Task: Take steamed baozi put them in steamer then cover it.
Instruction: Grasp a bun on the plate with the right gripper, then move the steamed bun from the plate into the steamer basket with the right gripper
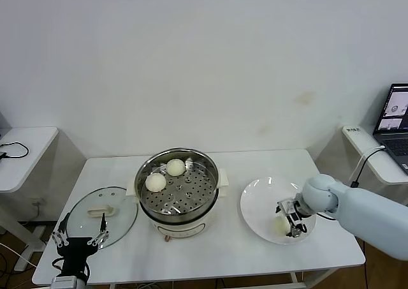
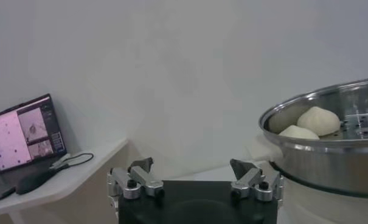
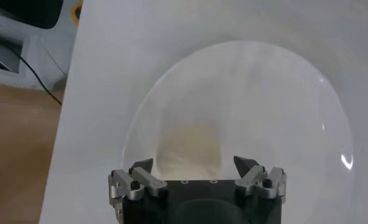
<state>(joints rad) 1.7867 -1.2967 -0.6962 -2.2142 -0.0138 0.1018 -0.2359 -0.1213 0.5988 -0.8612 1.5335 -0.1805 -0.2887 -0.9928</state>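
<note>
The steel steamer point(image 1: 180, 203) stands mid-table with two baozi point(image 1: 175, 167) point(image 1: 155, 182) on its perforated tray; it also shows in the left wrist view point(image 2: 329, 155) with both baozi point(image 2: 318, 120). A third baozi point(image 1: 281, 224) lies on the white plate point(image 1: 261, 200). My right gripper point(image 1: 291, 219) is open and low over it. In the right wrist view the baozi point(image 3: 190, 149) sits between the spread jaws of the gripper point(image 3: 193, 165). A fourth baozi is not seen. The glass cover point(image 1: 121, 222) lies flat left of the steamer. My left gripper point(image 1: 81, 235) waits open at its near edge.
A laptop point(image 1: 395, 120) sits on a side table at the right, with a cable hanging beside it; another laptop shows in the left wrist view point(image 2: 25, 134). Another small table point(image 1: 22, 152) stands at the left. The plate point(image 3: 263, 91) lies near the table's right edge.
</note>
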